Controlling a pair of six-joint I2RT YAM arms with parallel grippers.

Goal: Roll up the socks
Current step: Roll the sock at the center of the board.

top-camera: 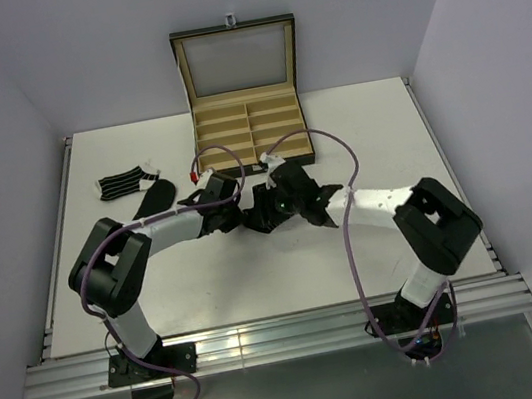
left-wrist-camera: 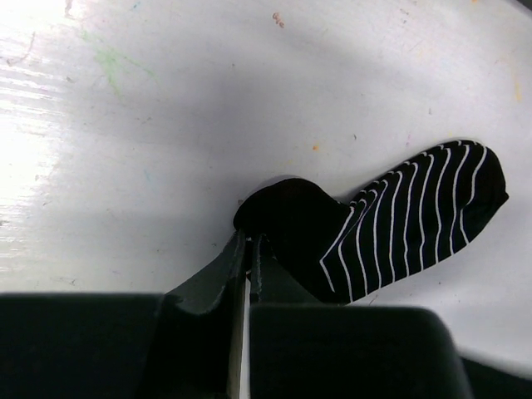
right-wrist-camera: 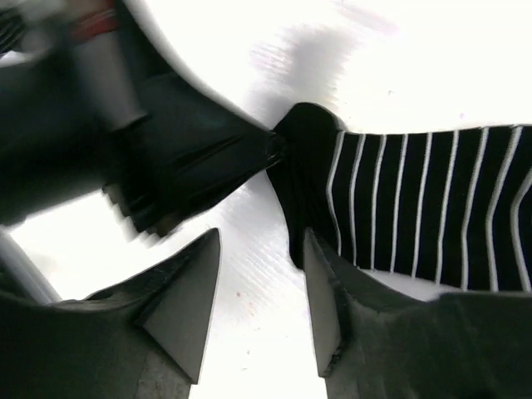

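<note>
White table [top-camera: 259,282], plain pale walls [top-camera: 72,58]; aluminium rail [top-camera: 269,346] at near edge

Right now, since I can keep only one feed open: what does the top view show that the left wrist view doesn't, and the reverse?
Only the top view: the open box, a second striped sock and a plain black sock at the table's left, and the right hand. Only the left wrist view: the left hand pinched shut on the dark end of the striped sock, its stripes clear. Both: the white table and the left hand at that sock.
</note>
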